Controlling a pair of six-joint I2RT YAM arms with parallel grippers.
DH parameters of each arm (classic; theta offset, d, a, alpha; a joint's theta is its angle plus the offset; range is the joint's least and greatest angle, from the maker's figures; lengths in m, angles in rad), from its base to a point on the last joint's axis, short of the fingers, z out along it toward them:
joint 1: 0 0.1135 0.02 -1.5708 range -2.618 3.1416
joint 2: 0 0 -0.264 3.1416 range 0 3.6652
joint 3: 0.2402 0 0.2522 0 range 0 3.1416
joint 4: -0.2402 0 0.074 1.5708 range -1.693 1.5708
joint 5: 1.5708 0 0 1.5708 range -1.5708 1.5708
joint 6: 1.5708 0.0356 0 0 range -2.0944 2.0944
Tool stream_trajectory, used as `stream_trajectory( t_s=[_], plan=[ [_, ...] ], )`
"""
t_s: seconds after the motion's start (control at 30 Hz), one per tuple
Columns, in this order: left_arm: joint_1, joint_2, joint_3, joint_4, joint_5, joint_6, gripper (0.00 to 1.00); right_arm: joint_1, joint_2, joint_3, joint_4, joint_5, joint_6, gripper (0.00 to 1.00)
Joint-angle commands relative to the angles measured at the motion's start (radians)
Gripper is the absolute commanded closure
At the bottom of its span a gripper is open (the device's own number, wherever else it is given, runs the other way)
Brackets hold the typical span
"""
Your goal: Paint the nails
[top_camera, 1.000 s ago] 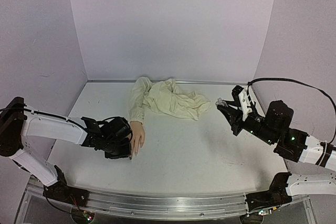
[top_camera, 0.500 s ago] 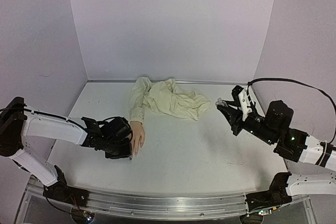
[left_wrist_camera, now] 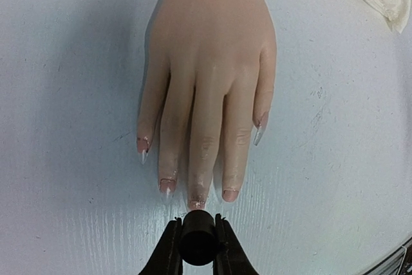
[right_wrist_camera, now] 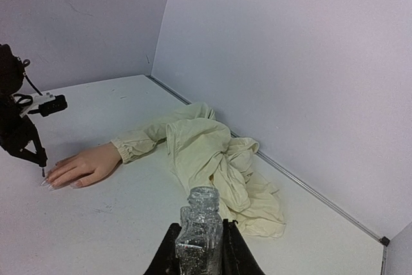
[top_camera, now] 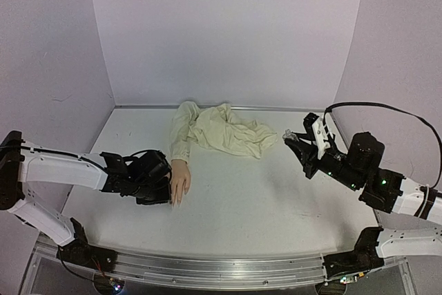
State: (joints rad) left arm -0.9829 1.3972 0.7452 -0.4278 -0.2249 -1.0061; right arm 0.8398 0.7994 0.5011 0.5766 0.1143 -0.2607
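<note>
The pale peach mannequin hand (left_wrist_camera: 206, 62) lies palm down on the white table, fingers towards my left gripper. Its nails look glossy; the middle fingernail (left_wrist_camera: 197, 203) is just ahead of the jaws. My left gripper (left_wrist_camera: 198, 227) is shut on the black brush cap (left_wrist_camera: 198, 244), directly over that fingertip. In the top view the hand (top_camera: 180, 179) lies beside my left gripper (top_camera: 164, 190). My right gripper (right_wrist_camera: 199, 227) is shut on an open glass bottle of glittery polish (right_wrist_camera: 203, 207), held above the table at right (top_camera: 298, 140). The cream sleeve (top_camera: 221, 129) trails behind the hand.
The bunched cream fabric (right_wrist_camera: 212, 159) reaches the back wall. White walls enclose the table on three sides. A metal rail (top_camera: 221, 271) runs along the near edge. In the right wrist view my left arm (right_wrist_camera: 16, 120) stands over the fingertips.
My left arm has drawn back slightly to the left, with the cap still at the fingertips. The right arm and bottle have barely moved.
</note>
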Motion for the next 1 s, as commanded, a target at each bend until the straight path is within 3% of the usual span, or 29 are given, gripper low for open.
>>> stream_trajectory(
  t_s=[0.0, 0.97],
  plan=[
    [0.001, 0.023, 0.063, -0.003, -0.032, 0.029, 1.0, -0.006, -0.017, 0.007, 0.081, -0.005, 0.015, 1.0],
    [0.009, 0.077, 0.053, 0.023, 0.02, 0.021, 1.0, -0.008, -0.016, 0.003, 0.081, -0.005, 0.017, 1.0]
  ],
)
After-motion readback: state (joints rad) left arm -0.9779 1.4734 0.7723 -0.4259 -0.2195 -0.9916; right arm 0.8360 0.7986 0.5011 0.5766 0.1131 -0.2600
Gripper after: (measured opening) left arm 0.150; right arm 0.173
